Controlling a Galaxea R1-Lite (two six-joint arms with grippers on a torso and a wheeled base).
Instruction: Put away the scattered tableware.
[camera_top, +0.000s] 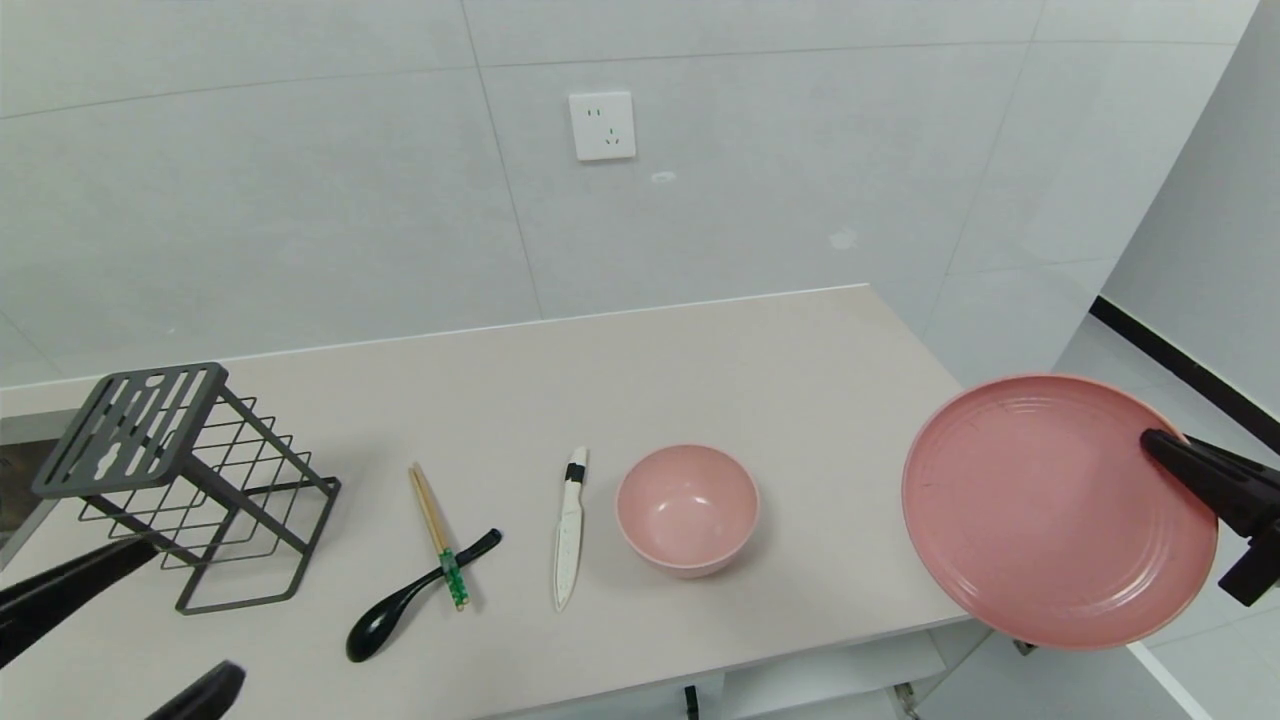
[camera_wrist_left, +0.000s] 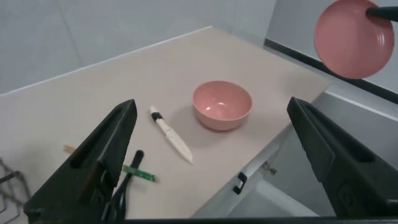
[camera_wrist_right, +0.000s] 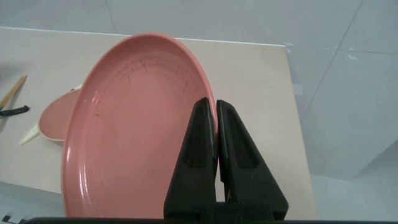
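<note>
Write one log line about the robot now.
right tool: shut on pink plate, raised off counter | left tool: open, empty | counter: bowl, knife, spoon, chopsticks, rack

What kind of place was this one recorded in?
Probably a kitchen, or a mock-up of one: a beige counter against a tiled wall with a socket, bearing a wire utensil rack and a pink bowl.

Black tapered right hand (camera_wrist_right: 214, 107), perhaps plastic

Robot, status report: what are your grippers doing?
Right gripper shut on round pink plate, aloft by beige counter edge. Left gripper open, empty. Round pink bowl nearby, untouched.
</note>
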